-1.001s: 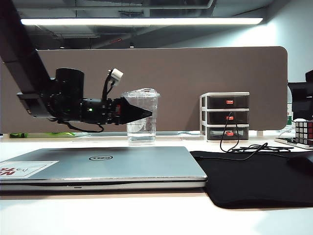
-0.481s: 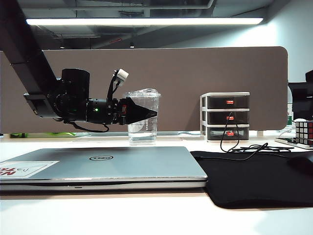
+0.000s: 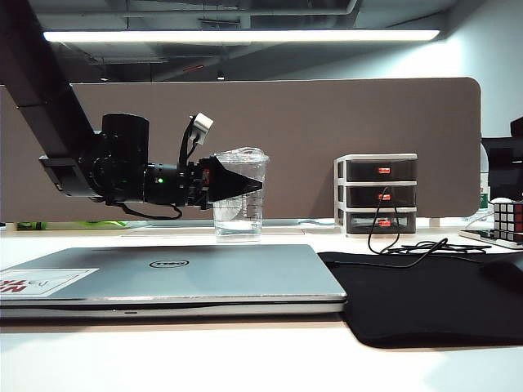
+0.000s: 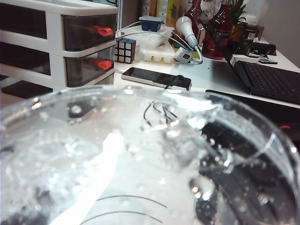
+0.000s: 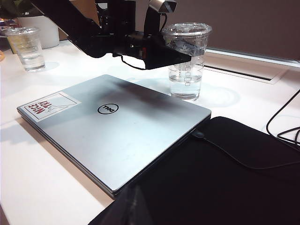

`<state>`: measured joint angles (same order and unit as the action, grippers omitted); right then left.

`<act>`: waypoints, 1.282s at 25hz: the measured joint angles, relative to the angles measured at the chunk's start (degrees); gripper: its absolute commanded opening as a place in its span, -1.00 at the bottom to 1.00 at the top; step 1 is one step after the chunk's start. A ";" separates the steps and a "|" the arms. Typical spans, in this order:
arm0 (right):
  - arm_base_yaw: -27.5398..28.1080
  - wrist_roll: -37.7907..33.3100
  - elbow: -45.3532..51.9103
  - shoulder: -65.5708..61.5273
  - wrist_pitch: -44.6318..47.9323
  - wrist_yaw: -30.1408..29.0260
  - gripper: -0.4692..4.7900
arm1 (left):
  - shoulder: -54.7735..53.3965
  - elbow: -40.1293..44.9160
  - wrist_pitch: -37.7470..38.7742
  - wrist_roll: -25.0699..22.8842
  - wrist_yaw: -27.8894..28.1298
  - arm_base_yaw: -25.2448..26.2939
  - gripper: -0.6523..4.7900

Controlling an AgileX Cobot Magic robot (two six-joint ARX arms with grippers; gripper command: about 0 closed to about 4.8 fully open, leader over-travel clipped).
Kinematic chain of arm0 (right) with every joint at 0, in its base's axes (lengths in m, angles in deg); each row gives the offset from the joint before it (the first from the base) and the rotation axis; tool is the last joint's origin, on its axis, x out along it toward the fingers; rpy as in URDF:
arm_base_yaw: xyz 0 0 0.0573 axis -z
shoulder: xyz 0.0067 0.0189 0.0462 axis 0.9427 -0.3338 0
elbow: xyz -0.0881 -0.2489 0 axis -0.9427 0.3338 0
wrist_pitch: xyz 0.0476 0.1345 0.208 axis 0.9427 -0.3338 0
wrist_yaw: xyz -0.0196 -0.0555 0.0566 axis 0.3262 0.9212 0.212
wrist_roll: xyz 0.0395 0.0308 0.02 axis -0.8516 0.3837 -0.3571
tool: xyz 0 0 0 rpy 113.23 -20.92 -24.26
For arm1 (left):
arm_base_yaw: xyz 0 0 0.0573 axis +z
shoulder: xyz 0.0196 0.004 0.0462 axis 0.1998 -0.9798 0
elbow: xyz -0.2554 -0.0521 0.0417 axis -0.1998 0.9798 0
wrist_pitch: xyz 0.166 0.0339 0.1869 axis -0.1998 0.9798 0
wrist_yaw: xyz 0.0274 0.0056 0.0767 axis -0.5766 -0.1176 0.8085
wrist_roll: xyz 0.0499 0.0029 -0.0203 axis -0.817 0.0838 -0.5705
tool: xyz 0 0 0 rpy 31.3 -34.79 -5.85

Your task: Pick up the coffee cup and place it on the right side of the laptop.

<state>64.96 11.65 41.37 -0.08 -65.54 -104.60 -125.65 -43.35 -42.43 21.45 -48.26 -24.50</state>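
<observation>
Left gripper (image 3: 245, 185): I see it level at the upper part of the coffee cup, jaws spread wide on either side of it; I can't tell whether they touch the cup.
Right gripper: its jaws are shut on nothing.
Coffee cup (image 3: 239, 196): upright on the white table (image 3: 245, 363), behind the laptop's far edge, lid on, some clear liquid in the bottom; it fills my left wrist view (image 4: 140, 164).
Laptop (image 3: 176, 278): closed, flat on the table, sticker at its near left corner.
Black mat (image 3: 425, 298): just beside the laptop's right side.
Drawer unit (image 3: 376, 193): further back, right of the cup, well apart.
</observation>
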 measured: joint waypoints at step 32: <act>0.00 0.00 0.00 0.00 -0.42 -0.02 -0.82 | 6.54 0.11 -12.28 7.28 -12.74 -9.70 0.48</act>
<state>64.96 11.65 41.37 -0.08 -65.95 -104.62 -119.11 -43.24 -54.72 28.73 -61.00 -34.20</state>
